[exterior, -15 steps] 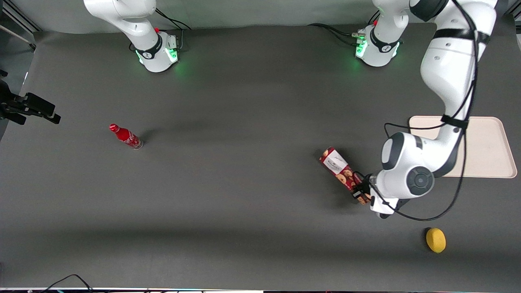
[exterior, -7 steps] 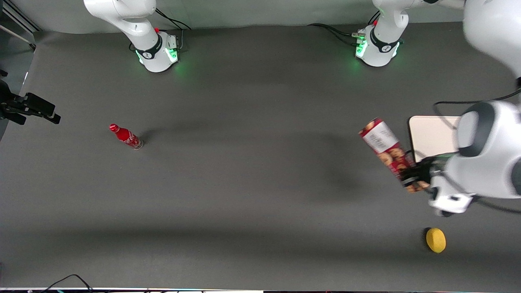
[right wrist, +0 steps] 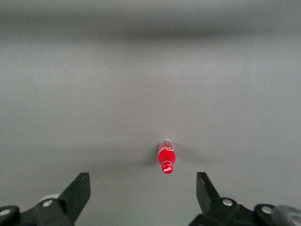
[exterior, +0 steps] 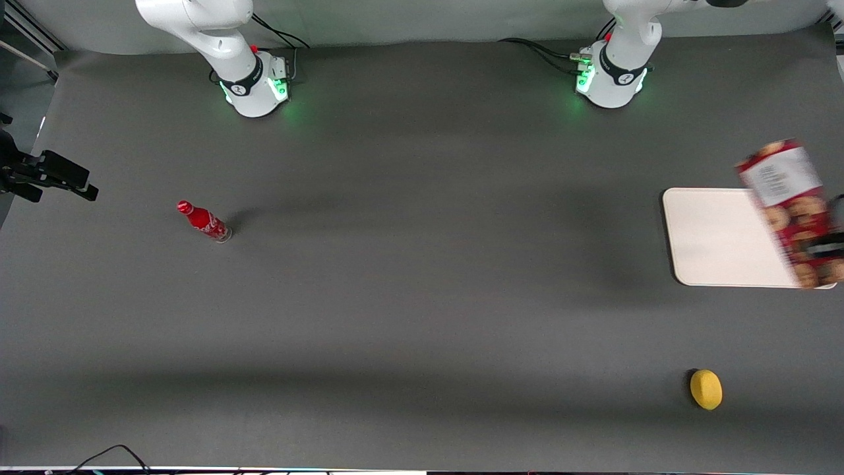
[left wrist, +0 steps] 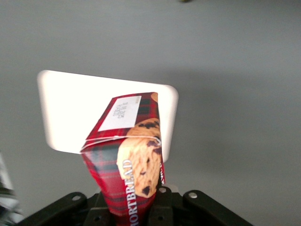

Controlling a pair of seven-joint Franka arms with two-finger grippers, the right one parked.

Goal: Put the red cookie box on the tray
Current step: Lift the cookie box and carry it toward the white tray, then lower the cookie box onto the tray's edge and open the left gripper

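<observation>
The red cookie box (exterior: pixel 788 210) hangs tilted in the air above the tray (exterior: pixel 715 237), over the tray's end toward the working arm's side, its white-label end raised. My left gripper (exterior: pixel 825 250) is shut on the box's lower end; only a dark bit of it shows at the front view's edge. In the left wrist view the box (left wrist: pixel 129 155) stands up between the black fingers (left wrist: pixel 162 203) of the gripper (left wrist: pixel 134 207), with the cream-white tray (left wrist: pixel 70 108) on the table below it.
A small red bottle (exterior: pixel 203 221) stands toward the parked arm's end of the table, also in the right wrist view (right wrist: pixel 166 159). A yellow lemon-like object (exterior: pixel 705 388) lies nearer the front camera than the tray. Arm bases (exterior: pixel 610 72) stand along the table's back edge.
The gripper lifted the cookie box off the table and carried it sideways toward the working arm's end, from beside the tray to above it. The arm has swung mostly out of view.
</observation>
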